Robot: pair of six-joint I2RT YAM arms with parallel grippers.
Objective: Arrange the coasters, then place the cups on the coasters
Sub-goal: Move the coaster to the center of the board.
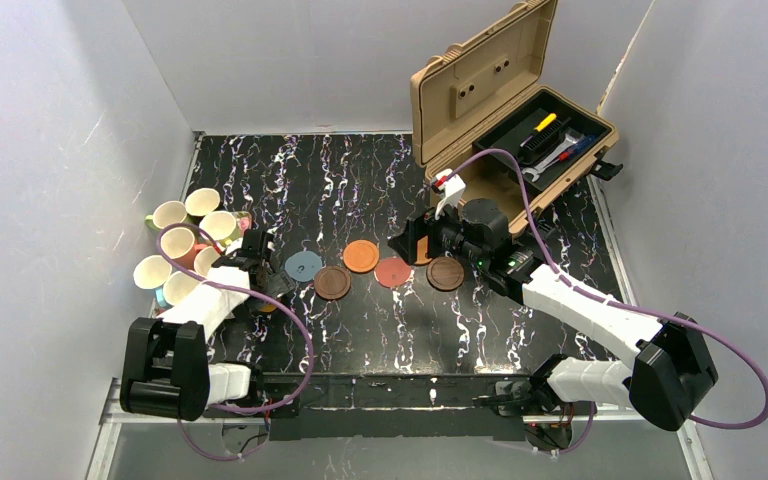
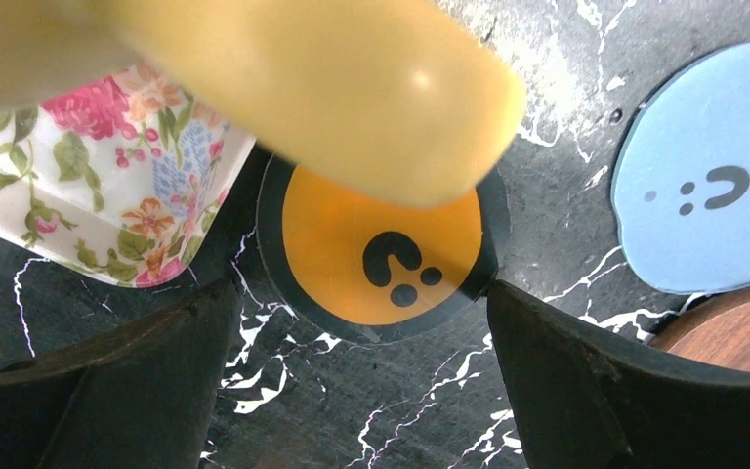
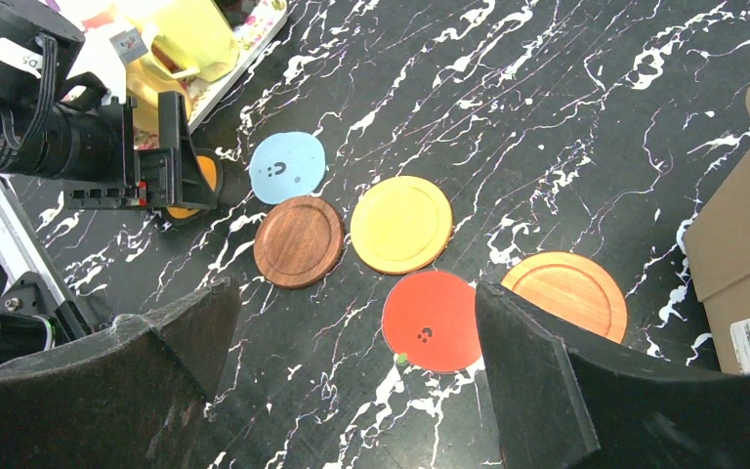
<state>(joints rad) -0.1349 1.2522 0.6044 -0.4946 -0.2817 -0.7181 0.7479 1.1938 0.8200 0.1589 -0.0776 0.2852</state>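
Left jaws, spread wide, hover over the orange coaster (image 2: 381, 249) just beside the floral tray (image 2: 107, 195) on the dark surface (image 1: 360, 330). Right jaws, also apart, hang above five more coasters (image 3: 400, 224) farther from the tray, where the cups (image 1: 178, 243) cluster.

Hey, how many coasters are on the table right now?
6 clearly: grey-blue coaster, dark brown coaster, orange-brown coaster, red coaster and wooden coaster in a loose row mid-table; orange coaster below the left gripper. Another may hide beside the right gripper.
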